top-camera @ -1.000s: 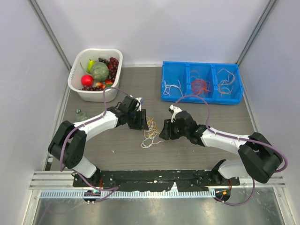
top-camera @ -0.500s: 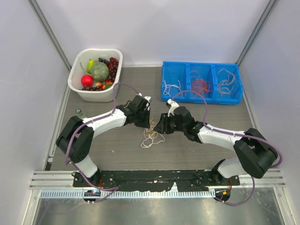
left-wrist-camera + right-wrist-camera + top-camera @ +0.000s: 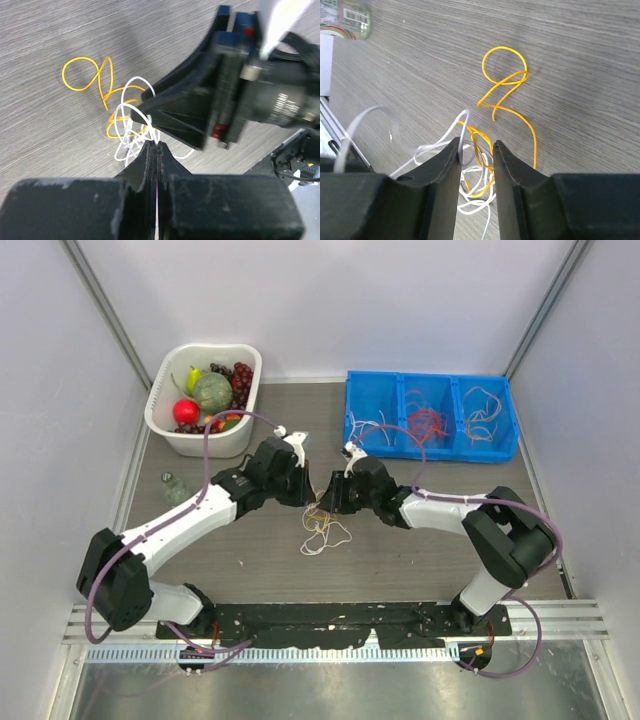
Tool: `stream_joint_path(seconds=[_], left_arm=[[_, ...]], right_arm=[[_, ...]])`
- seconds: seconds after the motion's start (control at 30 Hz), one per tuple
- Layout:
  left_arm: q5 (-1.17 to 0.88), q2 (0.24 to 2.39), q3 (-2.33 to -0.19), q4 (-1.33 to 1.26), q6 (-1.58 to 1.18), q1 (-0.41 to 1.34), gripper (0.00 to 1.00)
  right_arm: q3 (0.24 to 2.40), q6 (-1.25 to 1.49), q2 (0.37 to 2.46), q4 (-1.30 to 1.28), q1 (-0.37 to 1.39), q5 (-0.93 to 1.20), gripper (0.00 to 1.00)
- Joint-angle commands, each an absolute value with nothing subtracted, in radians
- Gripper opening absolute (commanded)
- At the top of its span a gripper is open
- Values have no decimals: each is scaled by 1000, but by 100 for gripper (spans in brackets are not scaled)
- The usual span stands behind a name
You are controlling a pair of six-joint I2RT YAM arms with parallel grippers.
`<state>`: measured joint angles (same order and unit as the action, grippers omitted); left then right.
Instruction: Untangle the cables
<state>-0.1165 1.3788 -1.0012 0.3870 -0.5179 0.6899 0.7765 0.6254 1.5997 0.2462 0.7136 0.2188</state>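
Just in front of the blue bin (image 3: pixel 352 445), toward its left end, the cables (image 3: pixel 322 527) lie in a small orange-and-white tangle. My left gripper (image 3: pixel 157 146) is pressed together, seemingly pinching one white strand. My right gripper (image 3: pixel 476 146) stands narrowly apart, with white and orange loops running between its fingers. These strands look feather-light, limp and slippery, so I'd take a single loop beside a crossing and pull gently.
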Motion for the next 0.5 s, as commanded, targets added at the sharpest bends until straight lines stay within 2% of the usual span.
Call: stream_joint_path(seconds=[0.0, 0.1, 0.47], left_arm=[[-158, 1296, -1037, 409, -519, 689, 0], [-160, 1226, -1107, 454, -496, 689, 0], [-212, 931, -1500, 431, -477, 690, 0]], right_arm=[[825, 660, 1649, 305, 713, 230, 30], [813, 672, 1673, 307, 713, 203, 22], [781, 632, 1687, 233, 716, 49, 22]])
